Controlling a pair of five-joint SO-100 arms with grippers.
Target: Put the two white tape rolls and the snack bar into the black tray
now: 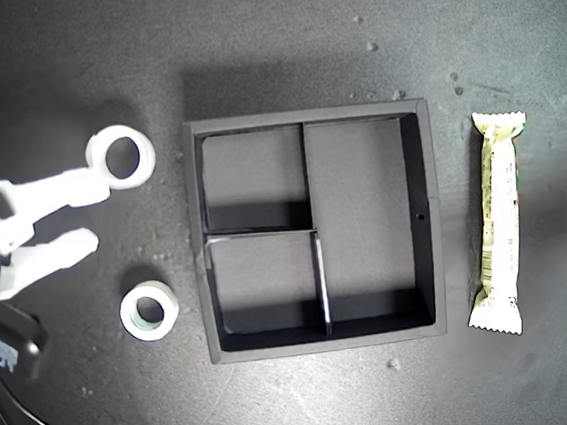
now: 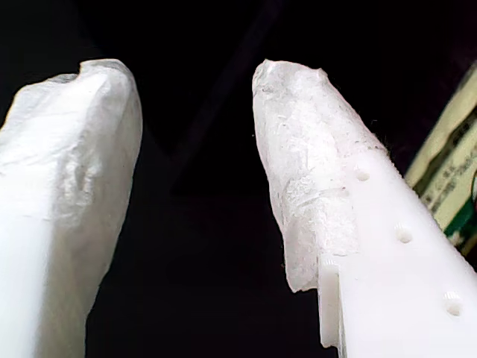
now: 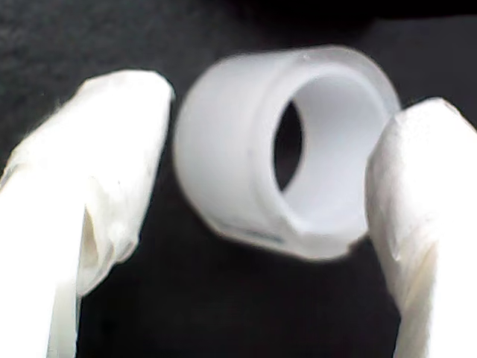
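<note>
Hanging tilted against one finger, the wider tape roll (image 3: pixel 283 153) sits between my second claw (image 3: pixel 272 186) (spread wide).

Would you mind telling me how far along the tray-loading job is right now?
Nothing is loaded: the black tray holds nothing. In hand: my second gripper is open around the wider tape roll, not clamped. Left: that roll, the smaller tape roll and the snack bar, all on the table outside the tray.

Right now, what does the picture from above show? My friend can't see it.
A black tray sits empty, with two white tape rolls at the exterior view's left and a snack bar at its right. My second gripper reaches open toward the upper roll.
</note>
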